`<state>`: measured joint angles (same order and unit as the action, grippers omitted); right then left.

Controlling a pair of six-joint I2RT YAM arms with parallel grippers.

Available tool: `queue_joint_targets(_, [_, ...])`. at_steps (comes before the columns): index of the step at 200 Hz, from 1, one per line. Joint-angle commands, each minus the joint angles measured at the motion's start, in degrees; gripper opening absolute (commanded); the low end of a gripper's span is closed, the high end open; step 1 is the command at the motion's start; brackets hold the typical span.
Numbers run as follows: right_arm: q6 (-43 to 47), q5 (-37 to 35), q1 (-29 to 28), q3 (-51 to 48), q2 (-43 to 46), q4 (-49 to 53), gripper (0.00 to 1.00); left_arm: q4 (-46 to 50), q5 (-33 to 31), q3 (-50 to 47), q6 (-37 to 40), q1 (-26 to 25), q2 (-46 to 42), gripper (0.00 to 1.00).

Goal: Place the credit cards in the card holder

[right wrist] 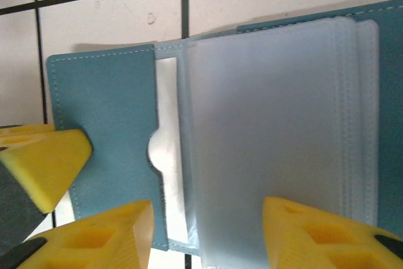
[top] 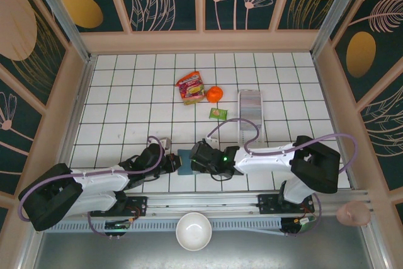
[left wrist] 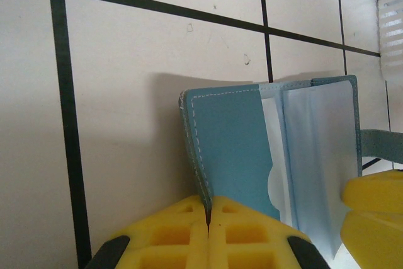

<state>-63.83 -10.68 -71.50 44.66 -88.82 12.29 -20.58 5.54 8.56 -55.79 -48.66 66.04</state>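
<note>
The card holder [top: 185, 161] lies open on the tiles near the front edge, teal with a paler inside [right wrist: 104, 111] and a stack of clear sleeves [right wrist: 271, 111]. My left gripper [left wrist: 208, 209] is shut on the edge of its left cover [left wrist: 233, 143], which stands tilted up. My right gripper [right wrist: 206, 218] hovers open over the holder's near edge, its yellow fingers apart, one over the left cover's pocket and the other over the sleeves. In the top view, the left gripper [top: 171, 163] and right gripper [top: 196, 157] meet at the holder. A pale sliver shows in the pocket notch [right wrist: 165, 155]; I cannot tell if it is a credit card.
A long clear plastic tray [top: 250, 106] lies behind the right arm. A green packet [top: 218, 113], an orange [top: 215, 94] and a red snack packet [top: 190, 87] sit mid-table. A white bowl [top: 193, 231] rests below the front rail.
</note>
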Motion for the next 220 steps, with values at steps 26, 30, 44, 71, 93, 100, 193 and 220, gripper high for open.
queue_joint_targets(26, [-0.7,-4.7,-1.0,3.9,0.3,7.8,0.51,2.3,-0.1,-1.3,-0.2,0.0,-0.1,0.0])
queue_joint_targets(30, [-0.5,-4.9,-1.2,3.9,0.7,7.8,0.52,2.3,-0.1,-1.3,-0.2,0.0,-0.1,0.0])
queue_joint_targets(44, [-0.7,-5.6,-1.8,3.5,1.9,8.1,0.52,2.4,-0.1,-1.3,-0.3,0.0,-0.1,0.0])
queue_joint_targets(71, [-2.1,-5.7,-1.9,1.7,2.6,8.9,0.53,2.1,-0.1,-1.5,-0.4,0.0,-0.1,0.0])
queue_joint_targets(93, [-2.8,-6.1,-1.9,1.4,1.3,11.5,0.53,2.1,0.1,-1.4,-0.4,0.0,0.1,0.0])
queue_joint_targets(100, [-2.7,-6.0,-1.9,1.3,0.8,11.4,0.54,2.1,0.1,-1.4,-0.4,0.0,0.0,0.0])
queue_joint_targets(193, [-1.5,-0.9,-1.7,1.0,-5.3,3.1,0.55,1.8,0.3,-1.0,-0.3,0.0,0.2,0.0])
queue_joint_targets(220, [-1.5,0.8,-1.3,-0.8,-3.9,-3.8,0.56,1.6,0.6,-1.2,-0.4,0.0,0.3,0.0])
